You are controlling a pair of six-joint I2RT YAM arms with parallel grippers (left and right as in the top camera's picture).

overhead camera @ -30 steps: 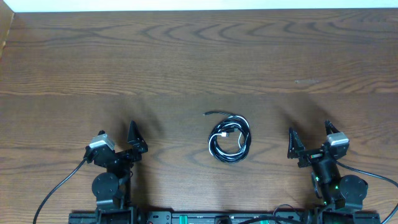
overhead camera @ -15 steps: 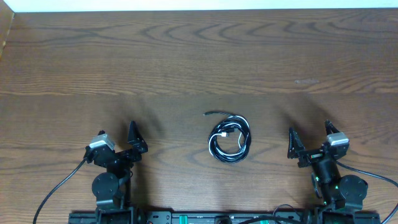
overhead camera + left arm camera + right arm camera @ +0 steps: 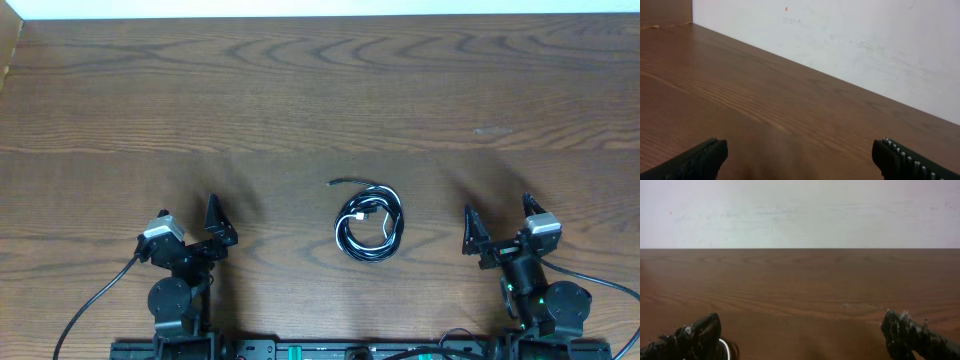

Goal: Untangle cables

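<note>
The cables (image 3: 369, 224) lie in one small coil of black and white cord on the wooden table (image 3: 300, 90), midway between the arms. One loose black end (image 3: 345, 182) trails up and to the left of the coil. My left gripper (image 3: 190, 216) rests to the left of the coil, well apart from it, open and empty. My right gripper (image 3: 497, 214) sits to the right, also open and empty. The left wrist view shows only bare wood between the left gripper (image 3: 800, 151) fingers. In the right wrist view a bit of white cable (image 3: 726, 349) peeks beside the right gripper's (image 3: 801, 325) left finger.
A white wall (image 3: 320, 8) borders the table's far edge. Thick black leads (image 3: 90, 305) run from the arm bases along the near edge. A faint scuff (image 3: 492, 131) marks the wood at the right.
</note>
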